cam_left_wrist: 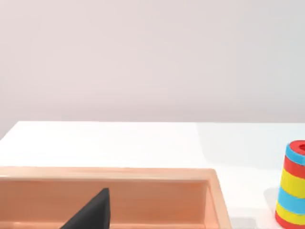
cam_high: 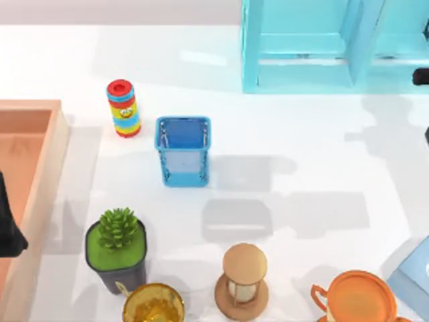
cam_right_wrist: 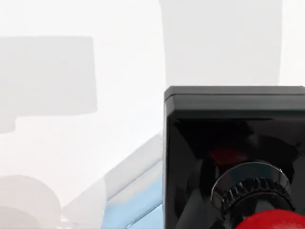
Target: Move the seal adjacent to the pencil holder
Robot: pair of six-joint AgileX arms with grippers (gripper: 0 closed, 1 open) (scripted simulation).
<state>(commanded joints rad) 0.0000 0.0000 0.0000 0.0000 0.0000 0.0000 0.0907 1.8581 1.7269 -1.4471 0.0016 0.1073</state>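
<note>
The seal (cam_right_wrist: 233, 157), black base outward and red knob nearest, sits close under the right arm's (cam_high: 422, 76) wrist at the table's right edge, well apart from the pencil holder (cam_high: 183, 151), while the left arm (cam_high: 8, 228) is parked over the wooden tray (cam_high: 47, 174); I cannot tell either arm's jaw state.

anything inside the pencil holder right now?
From the top view, the pencil holder looks empty: just its blue floor and mesh walls. The near wall's inner face is hidden by the rim.
</note>
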